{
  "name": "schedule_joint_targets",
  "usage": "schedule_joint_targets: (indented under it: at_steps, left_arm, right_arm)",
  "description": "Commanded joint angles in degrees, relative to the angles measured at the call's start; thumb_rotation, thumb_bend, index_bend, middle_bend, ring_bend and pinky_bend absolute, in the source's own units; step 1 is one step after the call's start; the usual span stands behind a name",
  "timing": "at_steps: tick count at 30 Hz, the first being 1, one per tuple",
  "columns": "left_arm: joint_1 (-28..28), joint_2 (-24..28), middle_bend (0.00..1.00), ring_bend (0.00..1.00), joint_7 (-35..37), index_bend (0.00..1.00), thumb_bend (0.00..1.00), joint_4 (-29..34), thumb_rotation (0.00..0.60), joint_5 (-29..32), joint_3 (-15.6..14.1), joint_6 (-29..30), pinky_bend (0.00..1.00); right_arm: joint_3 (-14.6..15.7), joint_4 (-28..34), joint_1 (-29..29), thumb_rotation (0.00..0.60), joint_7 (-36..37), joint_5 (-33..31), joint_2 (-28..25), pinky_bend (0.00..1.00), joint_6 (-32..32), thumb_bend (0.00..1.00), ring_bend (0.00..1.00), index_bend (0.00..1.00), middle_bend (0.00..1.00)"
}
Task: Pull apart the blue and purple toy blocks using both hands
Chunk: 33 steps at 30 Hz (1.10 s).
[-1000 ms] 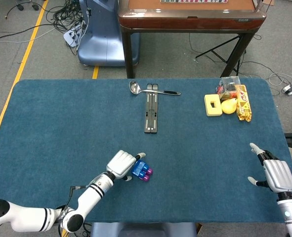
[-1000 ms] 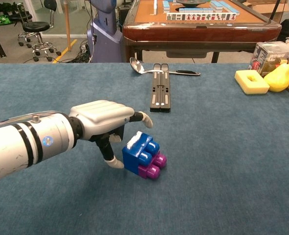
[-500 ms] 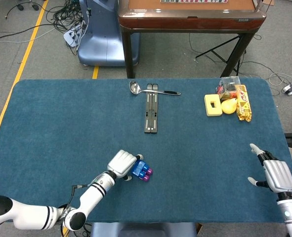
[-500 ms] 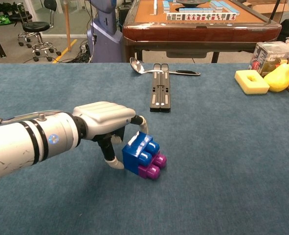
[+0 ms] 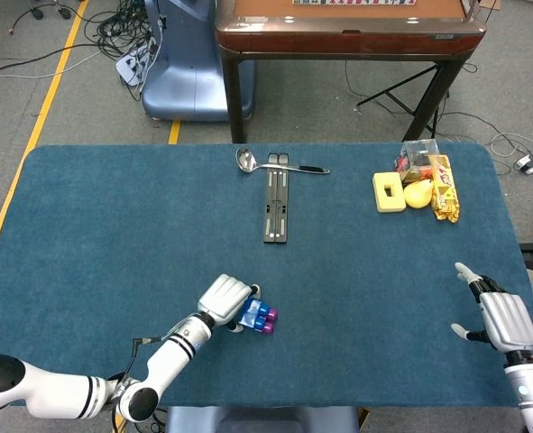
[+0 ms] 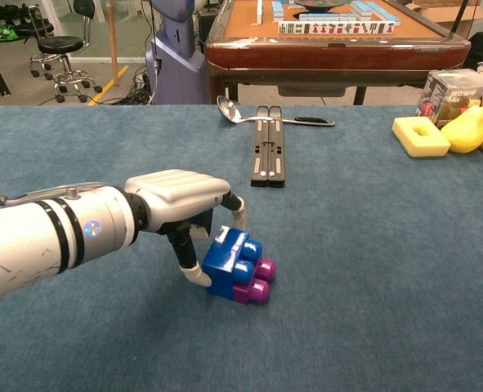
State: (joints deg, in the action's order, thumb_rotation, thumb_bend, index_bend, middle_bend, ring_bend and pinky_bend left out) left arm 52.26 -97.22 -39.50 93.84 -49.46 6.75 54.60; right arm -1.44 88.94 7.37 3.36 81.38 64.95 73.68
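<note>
Blue fabric covers the table (image 5: pixel 113 234), and the joined blocks serve as the landmark throughout. Just left of them, the left hand (image 6: pixel 180 200) is closed around the blue block (image 6: pixel 225 257), a fingertip pressed low on its left face and another curled over its top edge. Compared with half a second ago, the fingers have been drawn tighter and the block pair has been nudged and tipped slightly, so a grasp is judged to be forming rather than a mere touch. The purple block (image 6: pixel 256 281) remains plugged onto the blue one's right side; no separation has been achieved yet.

Behind the blocks, a black folded stand (image 5: pixel 276 206) and a spoon (image 5: pixel 275 165) are laid together, the spoon across the stand's far end. Far to the right rear, a yellow sponge (image 5: pixel 389 191) and snack packs (image 5: pixel 431 176) are grouped near the table's far right corner. Well to the right of the blocks, near the right edge, the right hand (image 5: pixel 500 317) is held with fingers spread on nothing, unmoved. A wide bare stretch lies between it and the purple block, so its approach is judged unobstructed, and open cloth also lies in front of the blocks.
</note>
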Motion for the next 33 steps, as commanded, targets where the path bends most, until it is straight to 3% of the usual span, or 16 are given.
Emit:
schedule_joint_targets:
  at_steps: [1,11,24,33]
  left_arm:
    - [-0.1,0.1,1.0,0.99,0.5,0.53,0.0,0.1,0.6,-0.1,-0.2,0.1,1.0]
    - [-0.2,1.3,1.0,0.98,2.7,0.57,0.02,1.8,0.6,0.6,-0.1,0.1,1.0]
    - [-2.2,4.0,1.0,0.98,12.4,0.6,0.17,5.3,0.6,3.4,2.3,-1.1,1.0]
    - [-5.1,4.1,1.0,0.98,21.6,0.63,0.2,6.2,0.6,5.5,6.6,1.7,1.0]
  right_arm:
    - [0.0,-0.1,0.0,0.6,0.2,0.0,0.1,0.44,-0.1,0.0,0.2,0.11,0.24]
    - [-0.2,-0.5,0.3,0.6,0.7,0.1,0.5,0.44,-0.2,0.0,0.2,0.11,0.24]
    - [-0.8,-0.2,1.0,0.6,1.5,0.6,1.0,0.44,-0.2,0.0,0.22,0.12,0.26]
    - [-2.9,2.1,3.9,0.6,2.1,2.3,1.5,0.56,-0.5,0.0,0.31,0.18,0.33]
